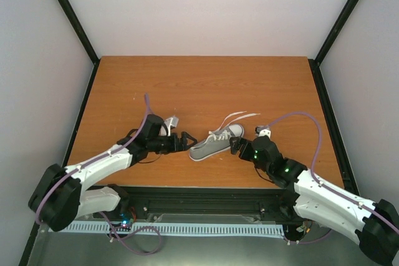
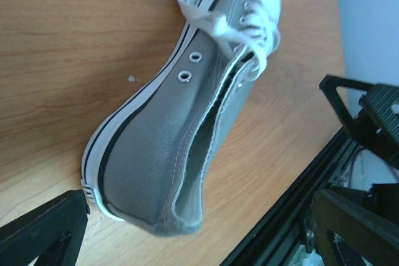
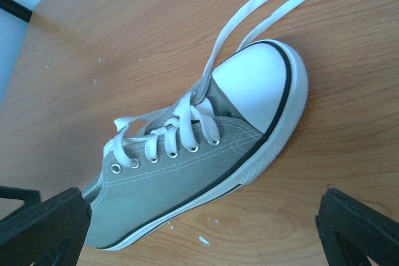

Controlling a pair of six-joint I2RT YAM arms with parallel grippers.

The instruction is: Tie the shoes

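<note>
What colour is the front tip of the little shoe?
White, edged by a thin black line. The toe cap shows best in the right wrist view.

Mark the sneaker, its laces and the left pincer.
grey sneaker (image 3: 174, 185), right wrist view, on its canvas side.
white laces (image 3: 185, 118), right wrist view, on the crossed rows above the eyelets.
left pincer (image 1: 189, 141), top external view, midway between its open fingertips.

We log: sneaker grey canvas; toe cap white; laces white; sole edge white with a thin black stripe. Worktop orange-brown woodgrain.
</note>
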